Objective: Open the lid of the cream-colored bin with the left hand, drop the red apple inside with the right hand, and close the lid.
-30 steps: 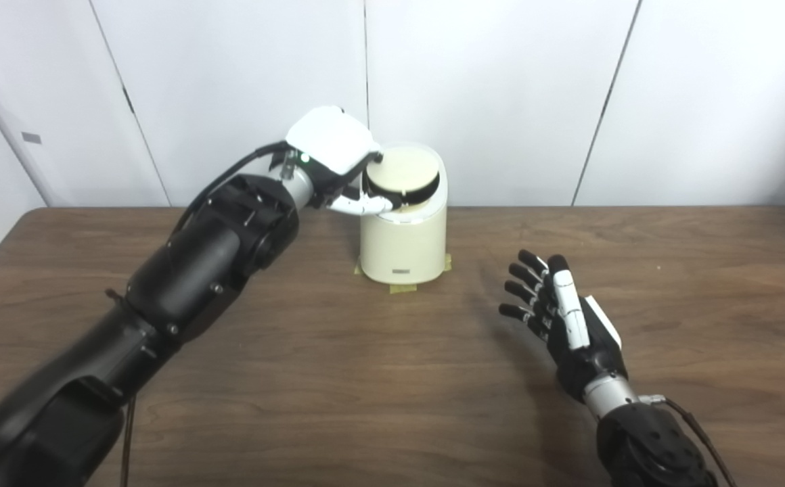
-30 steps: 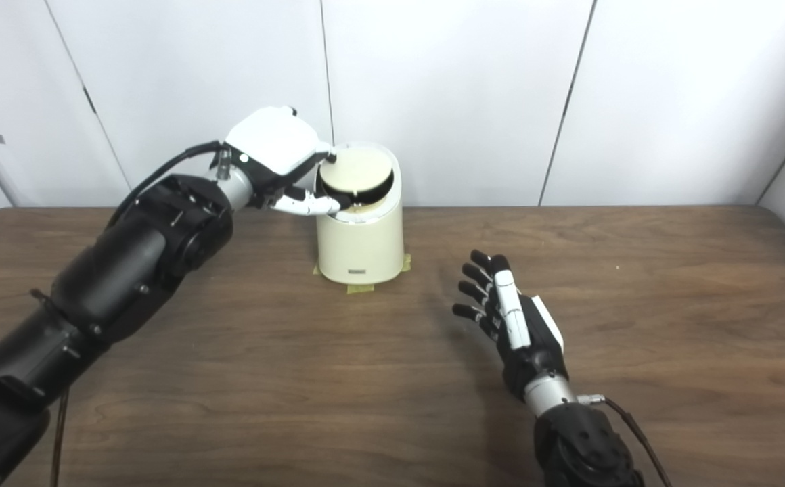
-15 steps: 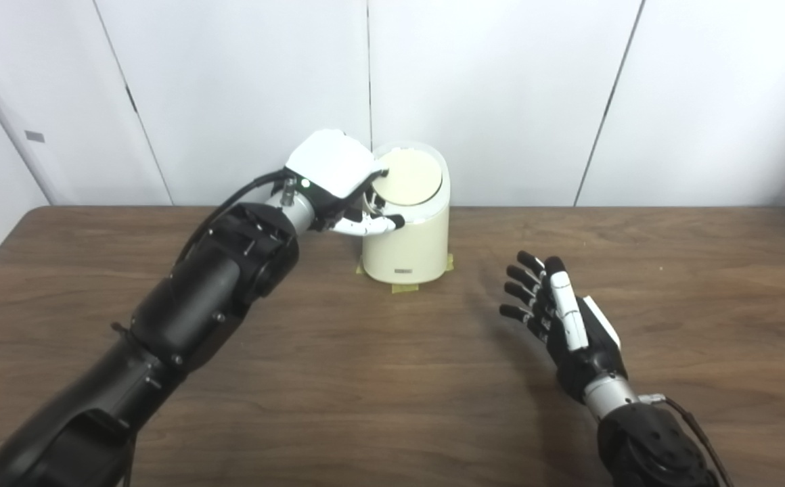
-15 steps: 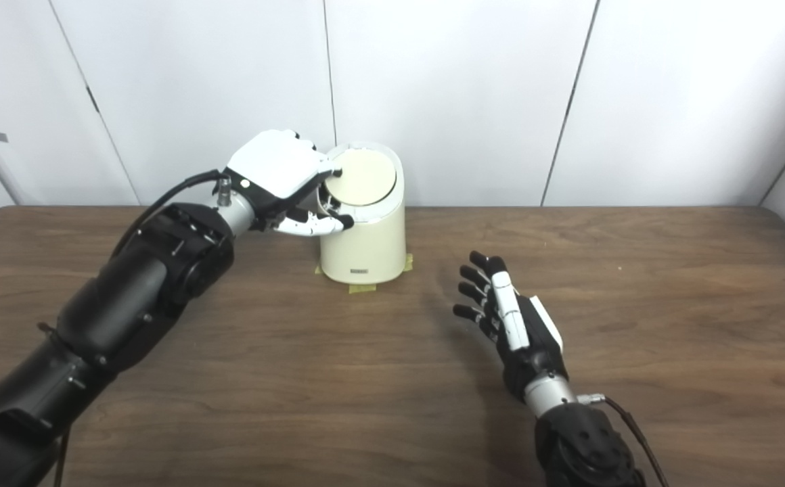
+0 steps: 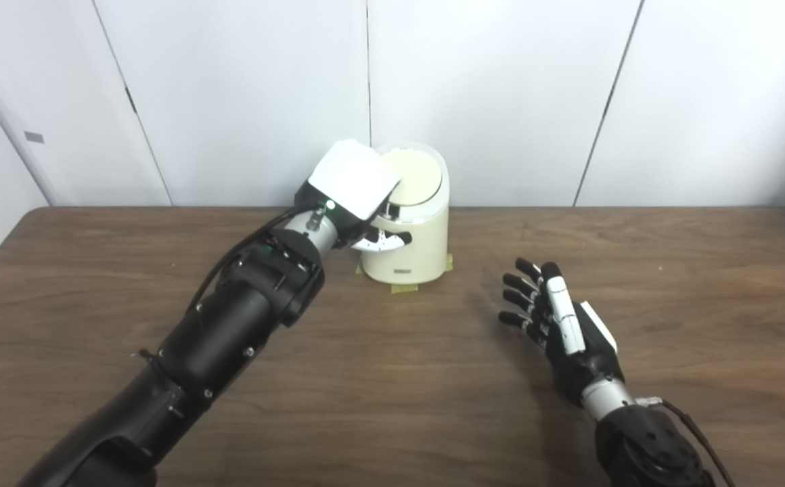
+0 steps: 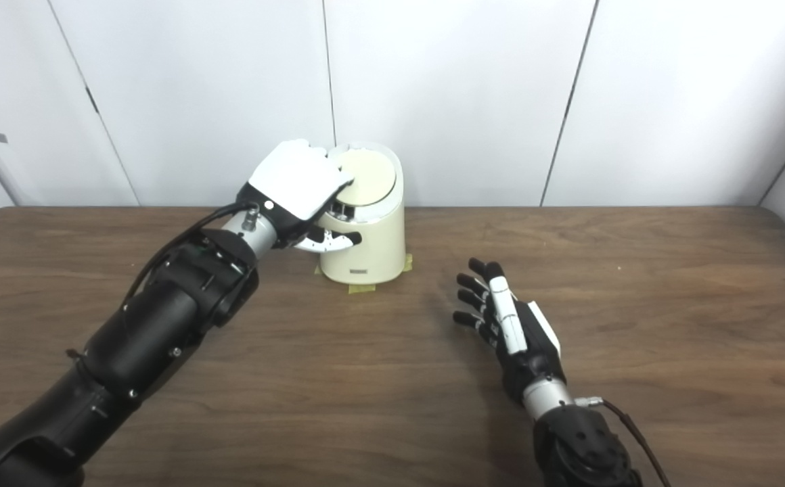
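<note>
The cream-colored bin (image 5: 411, 250) stands at the table's far middle, with its round lid (image 5: 423, 177) lying flush in the top. My left hand (image 5: 355, 181) lies over the lid's left edge, white back up. Its thumb (image 5: 387, 239) sticks out in front of the bin wall and grips nothing. The other fingers are mostly hidden under the hand. My right hand (image 5: 558, 318) hovers open over the table to the right of the bin, fingers spread, with nothing in it. No red apple shows in either view.
Yellow tape tabs (image 5: 403, 287) mark the bin's base on the brown wooden table (image 5: 379, 392). White wall panels (image 5: 501, 95) rise right behind the bin. My left forearm (image 5: 230, 331) crosses the table's left half.
The lid, tilted open with a dark gap a second ago, now lies flush. My left hand shifted right and lower onto the bin's top; the right hand dropped slightly.
</note>
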